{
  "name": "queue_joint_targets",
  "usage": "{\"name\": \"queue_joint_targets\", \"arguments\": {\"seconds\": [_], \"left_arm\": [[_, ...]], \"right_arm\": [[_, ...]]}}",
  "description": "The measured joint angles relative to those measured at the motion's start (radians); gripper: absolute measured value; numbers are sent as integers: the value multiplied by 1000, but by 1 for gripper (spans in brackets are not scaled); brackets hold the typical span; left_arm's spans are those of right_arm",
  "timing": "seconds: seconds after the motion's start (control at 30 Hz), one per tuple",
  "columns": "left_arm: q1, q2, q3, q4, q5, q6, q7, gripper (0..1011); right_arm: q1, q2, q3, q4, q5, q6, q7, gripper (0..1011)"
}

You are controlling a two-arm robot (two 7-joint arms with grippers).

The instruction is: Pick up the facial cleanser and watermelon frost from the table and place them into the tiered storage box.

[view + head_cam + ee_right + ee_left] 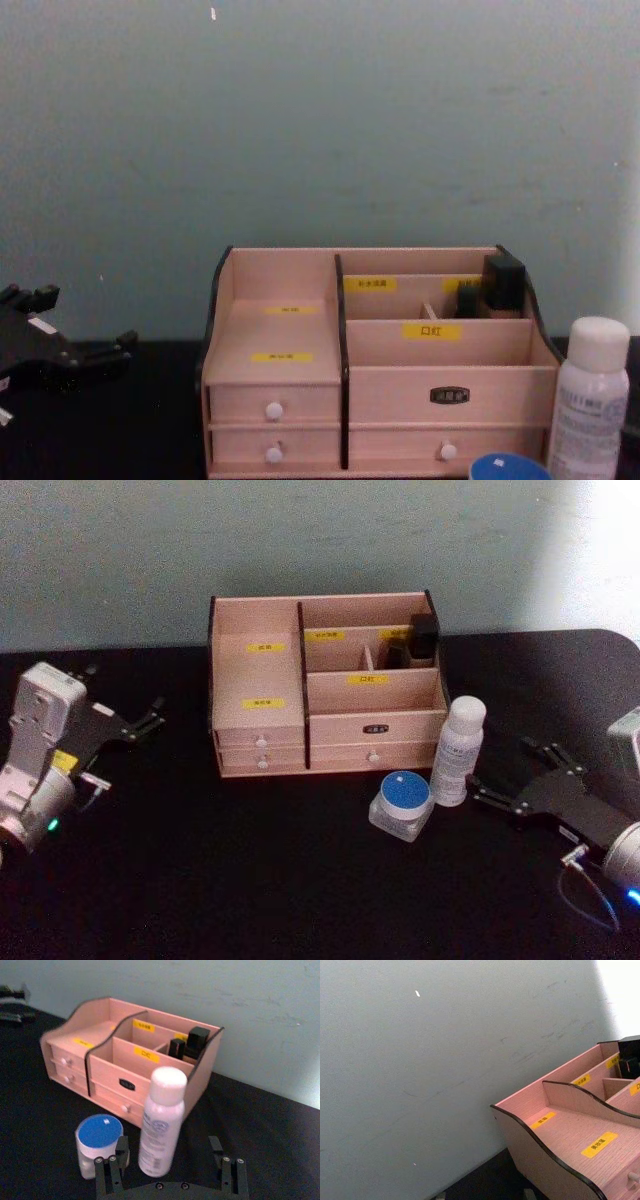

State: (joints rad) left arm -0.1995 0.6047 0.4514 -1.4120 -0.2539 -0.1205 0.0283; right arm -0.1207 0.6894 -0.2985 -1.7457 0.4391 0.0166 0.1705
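both open, empty — right pincer (498, 767) facing white bottle (457, 750); left pincer (158, 711) parked aside.

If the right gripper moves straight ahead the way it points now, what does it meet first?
Probably the white bottle, standing ahead of the right gripper, in line with its open fingers. The blue-lidded jar sits beside that line; depth is unclear.

Head cam looks down from up high over the whole desk (300, 880), with the tiered storage box (340, 725) dead centre. Chest cam sits low and faces the box front-on, wall (300, 120) behind. Right wrist cam peers close over its own fingers (216, 1149), box just beyond them. Left wrist cam hugs the box's left end, aimed at the wall. All four share the box
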Motion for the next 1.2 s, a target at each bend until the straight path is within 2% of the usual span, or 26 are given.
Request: {"name": "queue_joint_targets", "arguments": {"seconds": [0.17, 0.4, 0.63, 1.03, 1.2], "left_arm": [[0, 0, 0, 0, 0, 0, 0, 1001], [0, 0, 0, 0, 0, 0, 0, 1001], [0, 0, 0, 0, 0, 0, 0, 1001], [0, 0, 0, 0, 0, 0, 0, 1001], [0, 0, 0, 0, 0, 0, 0, 1001]], "right_arm": [[26, -40, -3, 27, 8, -12, 23, 1003], [88, -100, -24, 91, -24, -17, 44, 1002], [128, -141, -29, 143, -37, -17, 68, 1003], [165, -200, -9, 206, -29, -15, 112, 1003], [171, -212, -3, 218, -29, -8, 121, 1003]]}}
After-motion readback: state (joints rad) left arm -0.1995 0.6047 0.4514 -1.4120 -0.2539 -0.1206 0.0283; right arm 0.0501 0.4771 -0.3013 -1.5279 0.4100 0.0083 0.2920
